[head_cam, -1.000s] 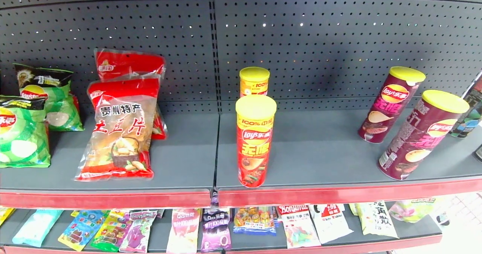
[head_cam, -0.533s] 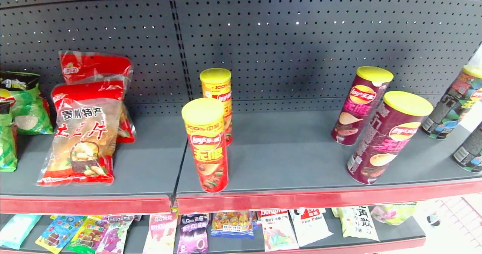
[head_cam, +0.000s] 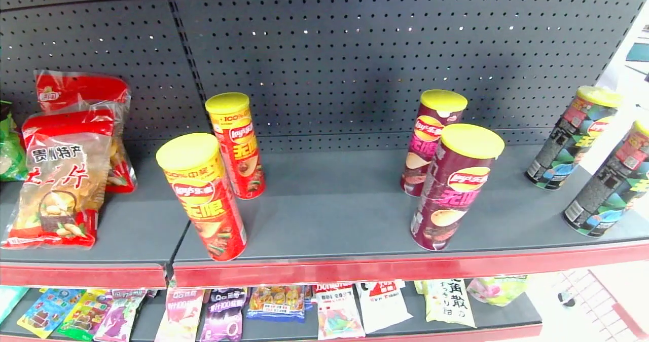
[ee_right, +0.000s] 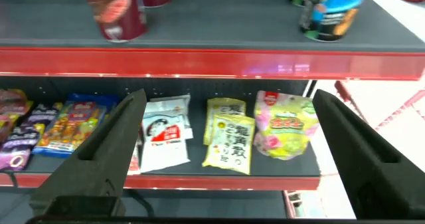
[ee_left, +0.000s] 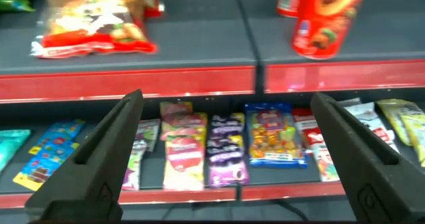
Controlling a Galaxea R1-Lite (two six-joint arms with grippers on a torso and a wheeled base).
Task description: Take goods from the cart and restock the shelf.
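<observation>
The grey shelf [head_cam: 334,215] with a red front lip holds two red chip cans [head_cam: 203,195] with yellow lids, two maroon chip cans [head_cam: 454,185] and two dark green-and-black cans [head_cam: 570,139] at the right end. Red potato-slice bags [head_cam: 58,180] lean at the left. My left gripper [ee_left: 226,161] is open with nothing between its fingers, facing the lower shelf of small snack packets [ee_left: 219,147], below the front red can [ee_left: 325,18]. My right gripper [ee_right: 229,157] is open too and holds nothing, in front of the lower shelf's right end [ee_right: 229,141].
A green chip bag [head_cam: 10,154] shows at the far left edge. The lower shelf [head_cam: 395,327] carries a row of several small packets lying flat. A wide bare stretch of shelf lies between the red and maroon cans. Beyond the shelf's right end is light floor [head_cam: 608,301].
The whole head view has swung to the right, so the camera moved: the bags slid toward the left edge and the dark cans at the right end came into sight. The goods themselves stand as before.
</observation>
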